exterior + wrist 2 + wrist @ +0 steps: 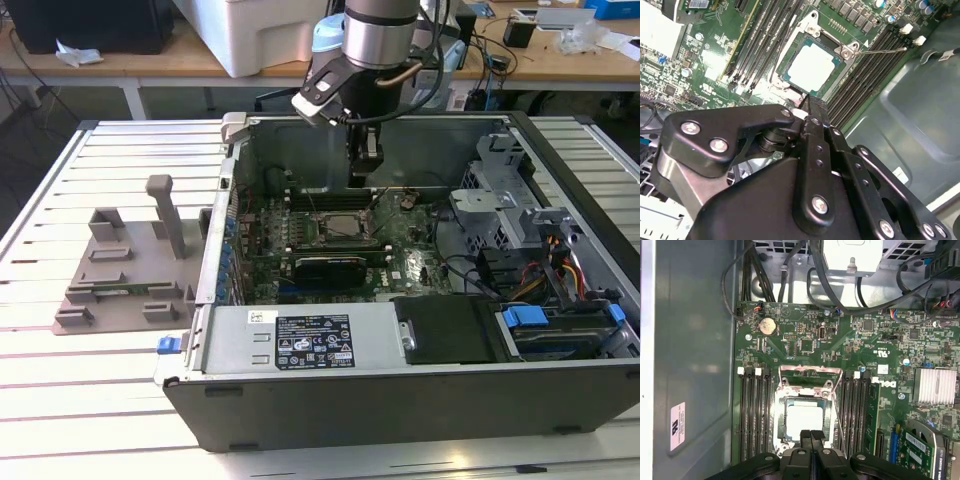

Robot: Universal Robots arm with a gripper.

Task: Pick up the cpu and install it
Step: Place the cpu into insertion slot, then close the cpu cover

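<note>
In the exterior view, the black claw (362, 178) hangs inside the open grey metal computer case (400, 400), which stands on the white slatted surface (100, 400). Below the claw, the small flat square cpu (340, 226) with its silver top lies in the socket of the green motherboard (410, 265).

In the second wrist view, the cpu (811, 67) shows a pale, shiny metal top with a thin green edge. It sits flat within the silver metal socket frame (810, 22). The claw (809, 107) has its fingers pressed together with nothing between them.

In the first wrist view, the cpu (802, 417) lies between the rows of black memory slots (754, 415). The claw (811, 434) is over the cpu's edge, and I cannot tell whether it touches.
</note>
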